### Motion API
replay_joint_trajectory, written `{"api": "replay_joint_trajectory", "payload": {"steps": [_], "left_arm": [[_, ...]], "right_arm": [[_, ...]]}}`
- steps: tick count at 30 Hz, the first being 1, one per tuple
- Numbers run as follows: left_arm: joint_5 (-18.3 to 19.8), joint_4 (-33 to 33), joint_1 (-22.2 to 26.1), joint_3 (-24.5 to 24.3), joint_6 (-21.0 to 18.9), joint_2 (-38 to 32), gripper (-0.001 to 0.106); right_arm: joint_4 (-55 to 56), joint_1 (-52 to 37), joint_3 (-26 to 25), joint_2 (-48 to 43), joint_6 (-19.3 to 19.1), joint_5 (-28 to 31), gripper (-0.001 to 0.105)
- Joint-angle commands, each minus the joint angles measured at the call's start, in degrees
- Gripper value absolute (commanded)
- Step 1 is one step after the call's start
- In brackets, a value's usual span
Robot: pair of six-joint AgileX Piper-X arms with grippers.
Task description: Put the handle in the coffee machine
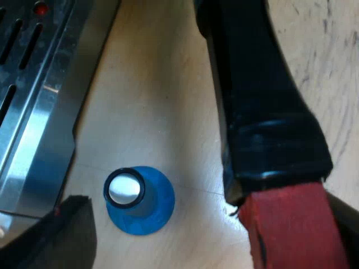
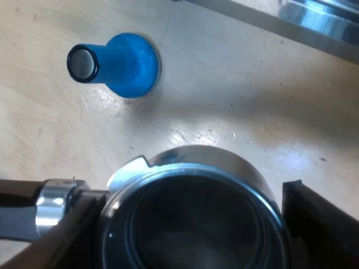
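Right gripper (image 2: 188,232): the fingers (image 2: 322,224) stand one on each side of the round metal head of the holder (image 2: 190,185) and appear to press against it, so the head is clamped between them. The open basket of the head faces the wrist camera. A bright metal collar (image 2: 53,206) joins the head to the dark handle (image 1: 263,101), which runs off sideways past one finger. The holder is over the wooden table (image 1: 162,84) and is not locked into the espresso machine (image 1: 33,112), whose metal edge lies beyond the head. Left gripper (image 1: 216,238): the fingers (image 1: 76,235) are spread wide. The handle passes between them, with its red end (image 1: 291,230) close to one finger and well apart from the other. Whether that nearer finger touches the red end cannot be determined from this view. The slotted metal front of the machine lies beside the other finger. A blue tamper (image 1: 137,199) stands upright on the table, base down and knob up, between the machine's front and the holder, touching neither.
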Motion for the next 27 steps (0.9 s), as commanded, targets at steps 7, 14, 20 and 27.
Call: {"api": "replay_joint_trajectory", "payload": {"steps": [7,14,20,27], "left_arm": [[2.0,-0.2,0.0,0.1,0.8,0.0,0.052],[3.9,-0.2,0.0,0.1,0.7,0.0,0.032],[5.0,1.3,0.0,0.1,0.7,0.0,0.000],[6.1,2.0,0.0,0.1,0.7,0.0,0.000]], "right_arm": [[-1.6,-0.2,-1.3,-1.2,-0.7,-1.6,0.000],[-1.6,-0.2,-1.3,-1.2,-0.7,-1.6,0.000],[-1.6,-0.2,-1.3,-1.2,-0.7,-1.6,0.000],[-1.6,-0.2,-1.3,-1.2,-0.7,-1.5,0.003]]}}
